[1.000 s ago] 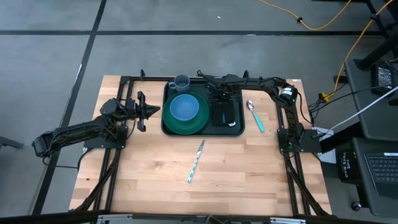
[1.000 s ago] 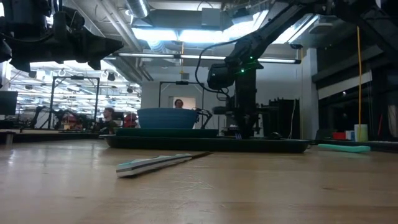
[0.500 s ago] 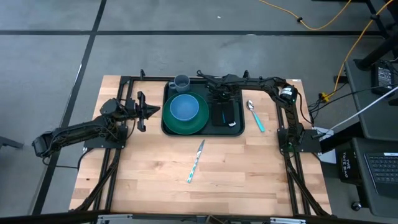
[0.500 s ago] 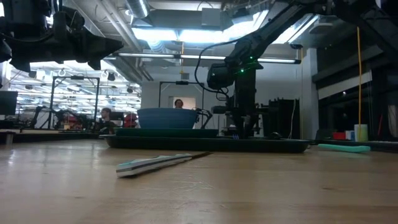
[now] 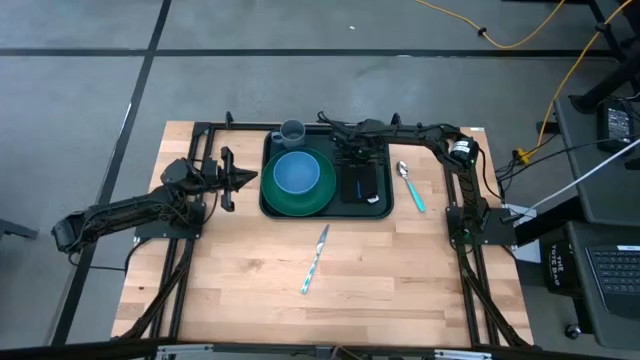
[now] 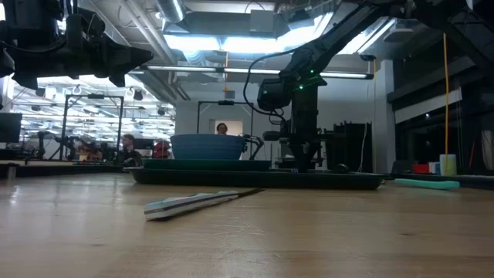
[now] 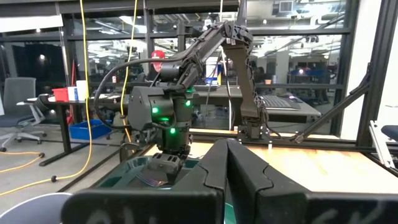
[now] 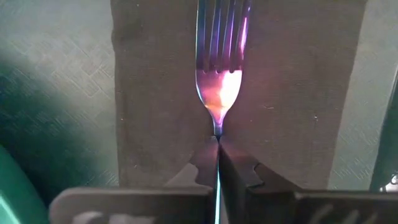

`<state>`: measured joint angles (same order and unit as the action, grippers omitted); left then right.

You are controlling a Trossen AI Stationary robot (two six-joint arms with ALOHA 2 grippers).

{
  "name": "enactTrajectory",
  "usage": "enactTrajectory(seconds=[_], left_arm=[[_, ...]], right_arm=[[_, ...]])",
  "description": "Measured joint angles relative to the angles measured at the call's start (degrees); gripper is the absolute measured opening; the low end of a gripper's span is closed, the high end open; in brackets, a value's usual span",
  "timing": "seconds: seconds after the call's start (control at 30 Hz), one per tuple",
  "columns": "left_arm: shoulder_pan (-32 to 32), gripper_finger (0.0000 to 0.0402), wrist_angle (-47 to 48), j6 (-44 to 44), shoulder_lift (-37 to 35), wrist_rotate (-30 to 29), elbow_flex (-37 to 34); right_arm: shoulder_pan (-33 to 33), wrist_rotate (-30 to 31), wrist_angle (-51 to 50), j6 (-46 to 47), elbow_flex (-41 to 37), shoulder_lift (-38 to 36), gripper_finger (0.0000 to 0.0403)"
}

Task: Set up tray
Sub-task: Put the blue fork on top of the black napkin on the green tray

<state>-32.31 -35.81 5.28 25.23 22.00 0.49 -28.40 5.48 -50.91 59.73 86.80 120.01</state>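
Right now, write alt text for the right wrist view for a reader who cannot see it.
The right hand is shut on the thin neck of a fork, which lies tines away from the camera on a dark napkin. The napkin rests on the textured dark green tray.

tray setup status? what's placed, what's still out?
Done: plate with blue bowl, cup and dark napkin sit on the tray. In hand: right gripper shut on the fork over the napkin. Left: spoon and knife lie on the table. Left gripper waits beside the tray.
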Motion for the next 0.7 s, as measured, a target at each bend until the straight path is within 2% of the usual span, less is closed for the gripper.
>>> enactTrajectory(seconds=[0.57, 0.7], left_arm=[[0.0, 0.0004, 0.0, 0.0, 0.0, 0.0, 0.0], [0.0, 0.0005, 0.0, 0.0, 0.0, 0.0, 0.0]], right_arm=[[-0.4, -0.7, -0.2, -0.4, 0.0, 0.0, 0.0018], [-0.4, -0.7, -0.2, -1.6, 0.0, 0.0, 0.0031]])
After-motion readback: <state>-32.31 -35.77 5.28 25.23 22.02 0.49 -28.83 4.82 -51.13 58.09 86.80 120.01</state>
